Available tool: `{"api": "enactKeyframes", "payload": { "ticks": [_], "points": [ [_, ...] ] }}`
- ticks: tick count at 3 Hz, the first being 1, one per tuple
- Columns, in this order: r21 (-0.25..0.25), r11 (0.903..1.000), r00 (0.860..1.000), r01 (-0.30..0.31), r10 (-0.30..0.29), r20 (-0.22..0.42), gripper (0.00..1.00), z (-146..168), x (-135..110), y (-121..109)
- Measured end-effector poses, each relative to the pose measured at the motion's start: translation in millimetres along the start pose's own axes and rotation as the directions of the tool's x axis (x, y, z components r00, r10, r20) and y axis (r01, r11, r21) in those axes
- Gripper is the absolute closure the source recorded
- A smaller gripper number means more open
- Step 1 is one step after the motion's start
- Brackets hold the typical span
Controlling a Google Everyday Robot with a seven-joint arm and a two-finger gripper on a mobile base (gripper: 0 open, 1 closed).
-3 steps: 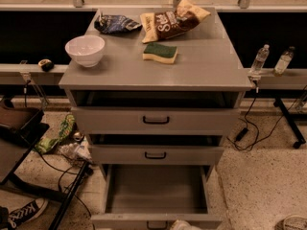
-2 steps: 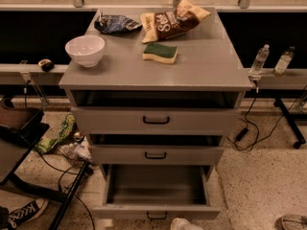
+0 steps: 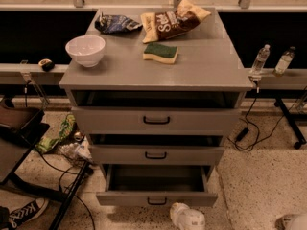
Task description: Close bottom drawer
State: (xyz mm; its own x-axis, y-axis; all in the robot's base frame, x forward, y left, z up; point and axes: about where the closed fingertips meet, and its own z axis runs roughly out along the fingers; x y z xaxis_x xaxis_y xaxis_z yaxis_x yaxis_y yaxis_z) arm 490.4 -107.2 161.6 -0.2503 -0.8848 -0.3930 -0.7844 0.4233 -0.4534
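Note:
The grey cabinet (image 3: 153,78) stands in the middle of the camera view. Its bottom drawer (image 3: 156,198) is pulled part way out; its shallow grey tray (image 3: 156,181) looks empty and its small black bar handle (image 3: 157,202) faces me. The middle drawer (image 3: 156,155) and the top drawer (image 3: 156,120) each stick out a little. My gripper (image 3: 188,218), a pale shape at the lower edge, is just below and right of the bottom drawer's handle, close to the front panel.
On the cabinet top are a white bowl (image 3: 85,50), a green-yellow sponge (image 3: 160,52), a brown chip bag (image 3: 173,20) and a blue bag (image 3: 116,24). Two water bottles (image 3: 260,59) stand on the right ledge. Cables, litter and a dark stand (image 3: 19,143) crowd the floor left.
The bottom drawer has slid inward, so less of its tray shows. My gripper has followed it toward the cabinet, staying by the front panel.

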Motion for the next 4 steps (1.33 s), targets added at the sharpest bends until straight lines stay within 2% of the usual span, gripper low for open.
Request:
{"api": "enactKeyframes", "payload": {
  "ticks": [3,4],
  "points": [
    [0.089,0.9944,0.997,0.057,-0.061,0.05,1.0,51.0,-31.7,-108.6],
    [0.11,0.9917,0.996,0.067,-0.074,0.058,0.92,61.6,-39.7,-132.5]
  ]
}}
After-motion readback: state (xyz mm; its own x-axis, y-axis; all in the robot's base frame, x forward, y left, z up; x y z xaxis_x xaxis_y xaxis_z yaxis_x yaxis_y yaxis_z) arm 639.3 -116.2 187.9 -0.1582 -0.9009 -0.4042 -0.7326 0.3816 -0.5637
